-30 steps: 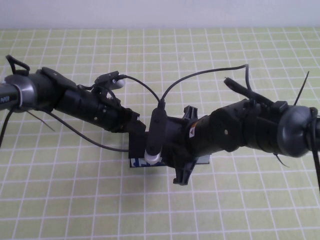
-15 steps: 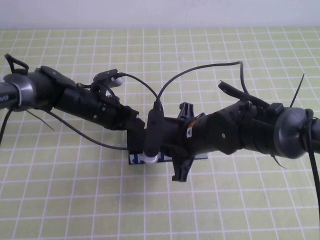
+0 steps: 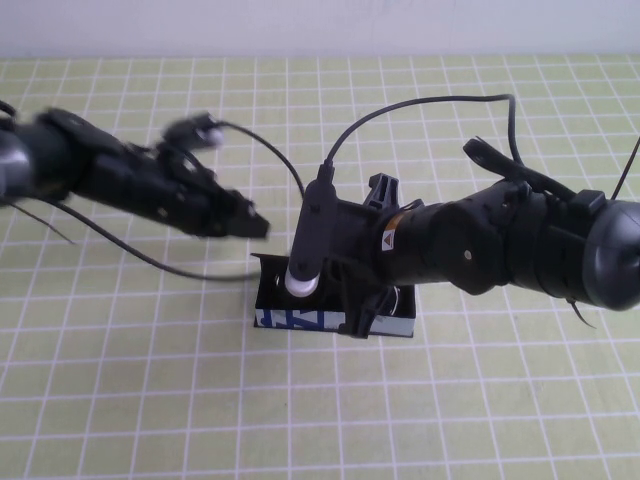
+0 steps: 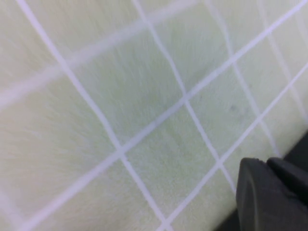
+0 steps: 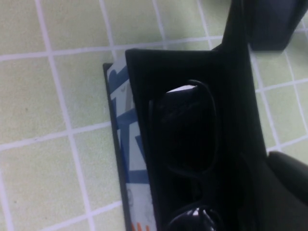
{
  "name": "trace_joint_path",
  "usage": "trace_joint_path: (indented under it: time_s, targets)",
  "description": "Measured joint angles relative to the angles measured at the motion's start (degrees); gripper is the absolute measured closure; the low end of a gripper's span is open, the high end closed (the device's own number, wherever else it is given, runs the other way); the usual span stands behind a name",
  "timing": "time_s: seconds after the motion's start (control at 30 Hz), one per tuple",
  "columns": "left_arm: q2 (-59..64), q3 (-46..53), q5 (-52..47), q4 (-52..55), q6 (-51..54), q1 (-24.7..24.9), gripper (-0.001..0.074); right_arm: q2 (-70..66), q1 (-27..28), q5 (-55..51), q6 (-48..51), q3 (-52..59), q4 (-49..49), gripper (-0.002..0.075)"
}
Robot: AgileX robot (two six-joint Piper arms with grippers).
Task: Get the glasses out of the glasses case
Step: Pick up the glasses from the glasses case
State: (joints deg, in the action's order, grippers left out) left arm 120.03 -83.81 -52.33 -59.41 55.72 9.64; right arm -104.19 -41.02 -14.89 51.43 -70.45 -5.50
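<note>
The glasses case (image 3: 300, 318) lies open at the table's middle, its white front printed with blue marks. In the right wrist view the case (image 5: 122, 144) shows its black lining, with the black glasses (image 5: 185, 125) lying inside. My right gripper (image 3: 368, 262) hangs over the case with its fingers close together; it holds nothing. In its own view the right gripper (image 5: 288, 106) shows its fingers together at the lower right. My left gripper (image 3: 250, 225) is raised to the case's left and blurred; two dark fingertips show side by side over bare cloth.
A green cloth with a white grid (image 3: 150, 400) covers the table. Black cables (image 3: 420, 105) arch above both arms. A white wall runs along the far edge.
My left gripper has pulled away from the case, up and to the left. The case now stands open. My right arm has shifted slightly right and stays over the case.
</note>
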Motion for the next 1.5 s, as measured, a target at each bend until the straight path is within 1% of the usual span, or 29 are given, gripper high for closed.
trace_joint_path:
  time_s: [0.13,0.2,0.3,0.4,0.53,0.63,0.73,0.87,1.0,1.13,1.2,1.27,1.5]
  targets:
    - [-6.98,0.0,-1.31,0.4,0.13,-4.55,0.0739,0.0,0.1,0.31,-0.59,0.0,0.0,0.0727]
    - [-9.94,0.0,-4.34,0.52,3.08,-6.55,0.0739,0.0,0.1,0.52,-0.61,0.0,0.0,0.0727]
    - [-13.18,0.77,-11.94,-1.58,14.43,-7.54,0.0739,0.0,0.1,0.61,-0.83,0.0,0.0,0.0727]
    - [-15.21,4.68,-15.21,-6.22,26.22,-7.54,0.0739,0.0,0.1,0.66,-0.83,0.0,0.0,0.0729]
    - [-15.71,12.0,-15.55,-7.86,38.01,-7.54,0.0739,0.0,0.1,0.81,-0.94,0.0,0.0,0.0729]
    - [-15.06,17.39,-15.55,-7.22,44.3,-7.54,0.0739,0.0,0.1,0.9,-0.94,0.0,0.0,0.0729]
    - [-13.56,20.08,-15.44,-8.38,49.2,-7.54,0.0739,0.0,0.1,1.03,-0.94,0.0,0.0,0.0729]
    - [-10.93,20.33,-14.91,-12.69,51.57,-7.13,0.0739,0.0,0.1,1.11,-0.94,0.0,-0.11,0.0729]
    - [-8.38,20.37,-14.55,-14.78,52.57,-5.09,0.0739,0.0,0.1,1.11,-0.94,0.0,-0.21,0.0729]
    - [-6.71,20.37,-10.39,-16.54,53.01,-2.49,0.0739,0.0,0.1,1.24,-0.94,0.0,-0.34,0.0729]
    - [-6.25,20.37,-7.77,-17.49,53.01,-1.95,0.0739,0.0,0.1,1.24,-0.94,0.0,-0.46,0.0729]
    - [-6.14,20.46,-6.63,-18.4,53.31,-1.94,0.0739,0.0,0.1,1.24,-1.04,0.0,-0.46,0.0729]
    - [-6.14,20.46,-7.24,-21.02,55.45,-3.01,0.0739,0.0,0.1,1.27,-1.04,0.0,-1.23,0.0729]
